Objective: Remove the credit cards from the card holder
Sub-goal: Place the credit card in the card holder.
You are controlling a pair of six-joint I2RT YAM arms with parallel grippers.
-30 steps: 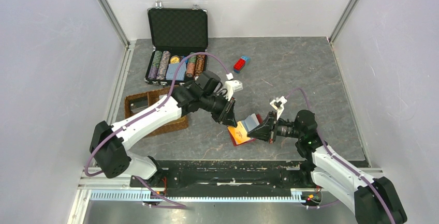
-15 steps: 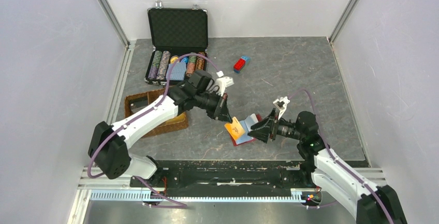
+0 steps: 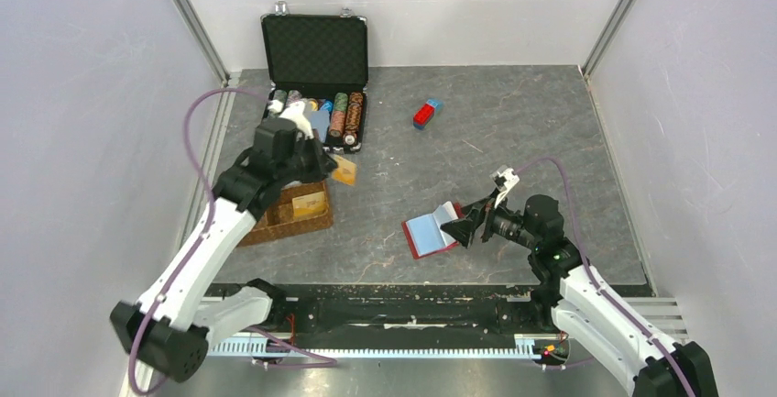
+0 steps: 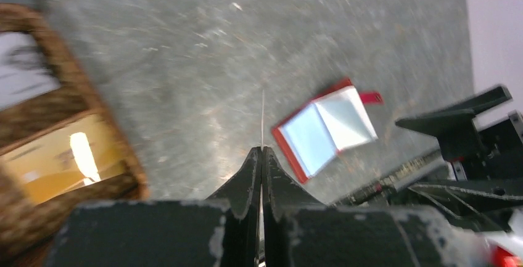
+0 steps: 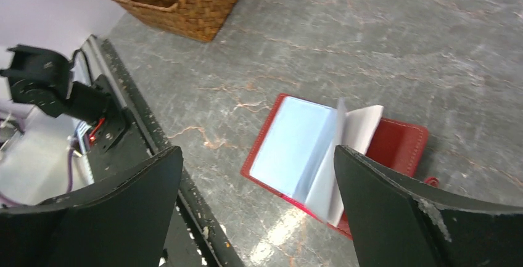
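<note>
The left tool (image 3: 328, 164) pinches a thin orange rectangular card (image 3: 345, 170) near the far right corner of the brown wicker basket (image 3: 298, 223); the dark red folding wallet (image 3: 427, 232) lies open on the grey stone-patterned desk (image 3: 513, 140), just beside the right tool (image 3: 465, 224)

Card holder (image 3: 429, 234) right of basket (image 3: 289, 225), case (image 3: 316, 49) behind basket.

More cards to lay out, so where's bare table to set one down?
Widest free patch: the table between the red-and-blue block and the right wall. Also the strip between the basket and the open card holder. Crowded: far left, with the chip case, basket and left gripper holding an orange card; right gripper by the card holder.
</note>
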